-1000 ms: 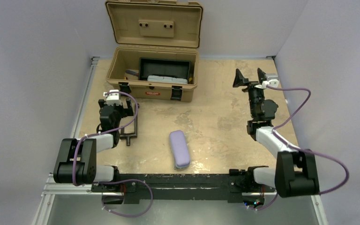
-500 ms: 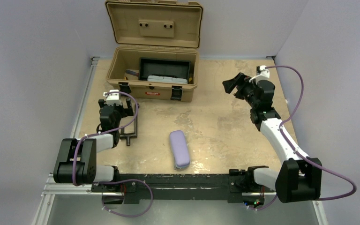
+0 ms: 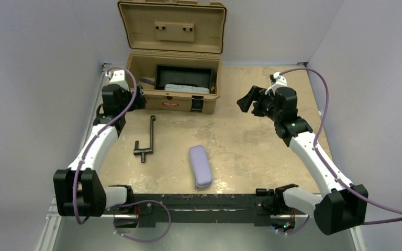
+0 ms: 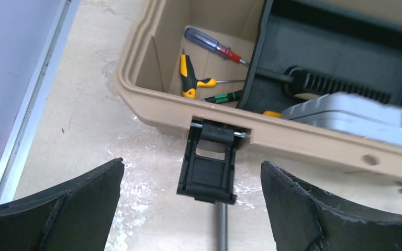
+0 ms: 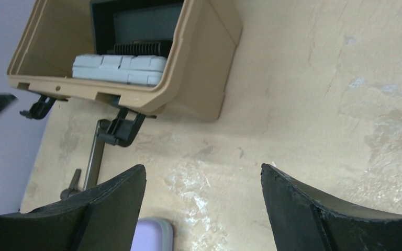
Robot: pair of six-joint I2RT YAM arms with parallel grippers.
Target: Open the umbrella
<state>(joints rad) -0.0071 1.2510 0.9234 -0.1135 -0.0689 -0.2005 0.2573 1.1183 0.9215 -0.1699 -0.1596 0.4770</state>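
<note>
Arms bolted at the near edge reach out over a scuffed tan table (image 3: 251, 151). Nearest them lies a lavender-grey hard case (image 3: 200, 166), with a black J-shaped metal bar (image 3: 147, 140) to its left, well apart from it. Farther out, the left gripper (image 4: 192, 168) hangs with its jaws spread wide and empty, just in front of the left latch (image 4: 209, 183) of a tan toolbox (image 3: 157, 99). The right gripper (image 5: 203, 170), jaws also parted and holding nothing, hovers over bare tabletop to the right of the box. At the back, the toolbox stands with its lid (image 3: 171, 26) raised, showing a black tray (image 3: 183, 73), a grey case (image 3: 187, 89) and screwdrivers (image 4: 191, 73). The umbrella cannot be made out in any view.
</note>
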